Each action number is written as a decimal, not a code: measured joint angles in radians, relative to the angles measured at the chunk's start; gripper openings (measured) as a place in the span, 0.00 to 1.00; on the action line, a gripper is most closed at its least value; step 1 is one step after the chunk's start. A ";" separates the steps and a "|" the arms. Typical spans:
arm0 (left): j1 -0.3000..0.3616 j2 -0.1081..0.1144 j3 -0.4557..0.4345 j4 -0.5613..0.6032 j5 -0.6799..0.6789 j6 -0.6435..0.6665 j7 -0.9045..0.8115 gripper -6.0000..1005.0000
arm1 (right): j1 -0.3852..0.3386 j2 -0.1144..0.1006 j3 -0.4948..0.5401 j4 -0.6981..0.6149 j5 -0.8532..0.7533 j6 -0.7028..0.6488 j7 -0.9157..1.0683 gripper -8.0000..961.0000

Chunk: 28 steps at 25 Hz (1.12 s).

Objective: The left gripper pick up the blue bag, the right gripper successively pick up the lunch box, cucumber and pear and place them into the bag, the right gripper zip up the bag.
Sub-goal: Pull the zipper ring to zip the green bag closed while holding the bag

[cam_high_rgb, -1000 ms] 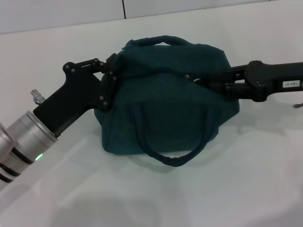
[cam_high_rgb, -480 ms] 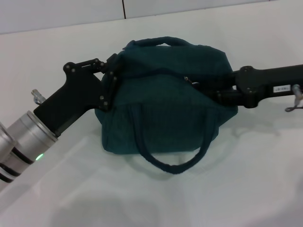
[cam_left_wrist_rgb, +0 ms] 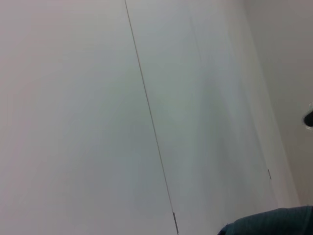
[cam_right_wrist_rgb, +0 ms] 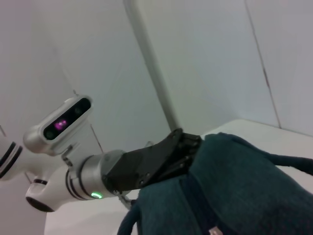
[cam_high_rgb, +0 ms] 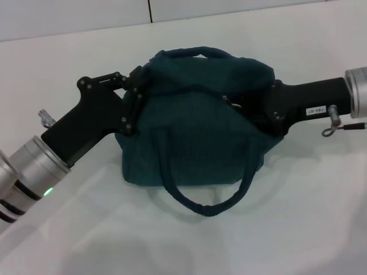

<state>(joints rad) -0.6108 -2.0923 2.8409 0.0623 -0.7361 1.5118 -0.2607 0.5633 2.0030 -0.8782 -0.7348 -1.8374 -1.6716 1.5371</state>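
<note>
Sitting on the white table (cam_high_rgb: 298,217), the blue bag (cam_high_rgb: 198,140) is pinched at its left end by the left gripper (cam_high_rgb: 136,94). The right gripper (cam_high_rgb: 252,112) presses into the right end of its zip line, fingers buried in fabric, so whether they clamp anything cannot be told. The zip runs across between the two claws.

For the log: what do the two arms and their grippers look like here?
The left gripper is a black claw on a black housing with a silver cuff and a green light. The right gripper is black too, with a small white label, a silver cuff and a thin cable loop.
</note>
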 joint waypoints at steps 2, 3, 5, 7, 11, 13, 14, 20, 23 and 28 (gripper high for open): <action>0.002 0.000 0.000 0.000 0.001 0.001 0.000 0.06 | -0.002 0.004 -0.005 -0.008 0.000 -0.004 -0.001 0.43; 0.003 0.000 0.000 0.000 0.001 0.002 0.000 0.06 | -0.004 0.004 -0.008 -0.010 0.000 -0.006 -0.001 0.43; 0.004 0.001 0.000 0.001 0.003 0.003 0.000 0.06 | -0.012 0.004 -0.013 -0.015 0.001 -0.010 -0.001 0.38; 0.006 0.001 0.000 0.000 0.005 0.005 0.000 0.06 | -0.015 0.004 -0.014 -0.016 0.001 -0.012 -0.001 0.33; 0.009 0.002 0.000 -0.002 0.009 0.006 0.000 0.06 | -0.032 0.006 -0.007 -0.039 0.012 -0.031 -0.001 0.26; 0.009 0.002 0.000 -0.003 0.011 0.006 0.000 0.06 | -0.046 0.006 -0.006 -0.052 0.043 -0.037 -0.002 0.23; 0.010 0.002 0.000 -0.003 0.012 0.006 0.000 0.06 | -0.053 0.006 -0.007 -0.060 0.062 -0.042 -0.006 0.22; 0.011 0.002 0.000 -0.004 0.014 0.008 0.000 0.06 | -0.075 0.010 -0.011 -0.078 0.110 -0.060 -0.046 0.13; 0.011 0.003 0.000 -0.004 0.015 0.008 0.000 0.06 | -0.084 0.011 -0.015 -0.078 0.133 -0.065 -0.063 0.06; 0.011 0.004 -0.005 -0.011 0.012 0.002 -0.004 0.06 | -0.108 0.010 -0.005 -0.080 0.150 -0.068 -0.093 0.02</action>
<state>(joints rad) -0.5997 -2.0882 2.8357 0.0517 -0.7240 1.5134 -0.2648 0.4552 2.0134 -0.8835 -0.8147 -1.6871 -1.7398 1.4440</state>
